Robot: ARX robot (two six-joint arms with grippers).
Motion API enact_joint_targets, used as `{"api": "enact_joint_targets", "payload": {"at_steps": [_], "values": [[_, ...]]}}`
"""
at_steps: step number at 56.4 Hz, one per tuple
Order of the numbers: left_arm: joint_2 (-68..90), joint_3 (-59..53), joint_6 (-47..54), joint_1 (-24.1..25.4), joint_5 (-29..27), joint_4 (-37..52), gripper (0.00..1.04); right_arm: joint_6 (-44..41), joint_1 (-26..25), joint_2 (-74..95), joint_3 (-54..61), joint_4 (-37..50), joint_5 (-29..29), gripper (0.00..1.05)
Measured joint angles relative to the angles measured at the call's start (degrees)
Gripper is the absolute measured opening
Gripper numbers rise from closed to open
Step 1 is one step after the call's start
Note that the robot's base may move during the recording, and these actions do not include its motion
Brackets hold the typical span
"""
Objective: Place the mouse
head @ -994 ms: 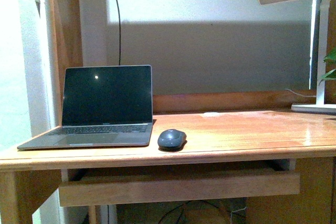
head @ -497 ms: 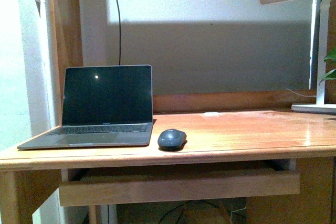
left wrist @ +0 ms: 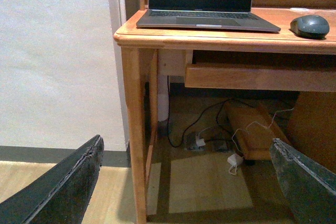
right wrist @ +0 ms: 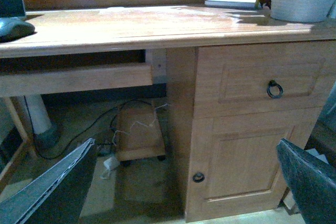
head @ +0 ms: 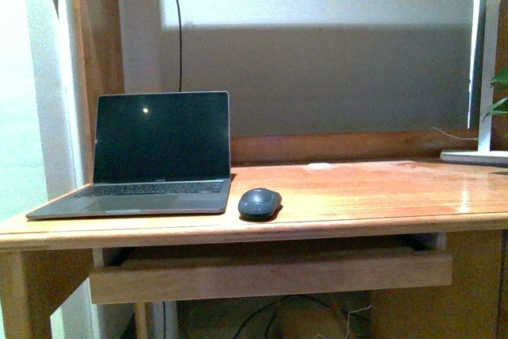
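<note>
Your small dark grey oval mouse (head: 259,203) sits near the wooden worktop (head: 373,192) edge; both empty end effectors, fingers apart, could nudge it off.

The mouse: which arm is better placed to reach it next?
Probably the left. Its view shows the mouse whole on the desk; the right wrist view catches only its edge. Both grippers are open, low.

The front view faces the worktop (head: 357,188) level with its edge, fairly near. Each wrist view looks from about worktop height, past its open end effector, left (left wrist: 184,182) and right (right wrist: 184,182), slightly down toward the desk's front. All three views share the mouse (head: 259,203) ahead of both end effectors.
</note>
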State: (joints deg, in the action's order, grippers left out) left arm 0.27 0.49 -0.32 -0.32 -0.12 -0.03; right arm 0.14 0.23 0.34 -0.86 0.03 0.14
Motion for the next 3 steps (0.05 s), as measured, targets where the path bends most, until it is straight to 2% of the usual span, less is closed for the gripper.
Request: {"api": "enact_joint_targets", "payload": {"at_steps": [3], "values": [[0.0,0.0,0.0,0.0,0.0,0.0,0.97,0.0,0.0,0.0,0.0,0.0,0.0,1.04]]}}
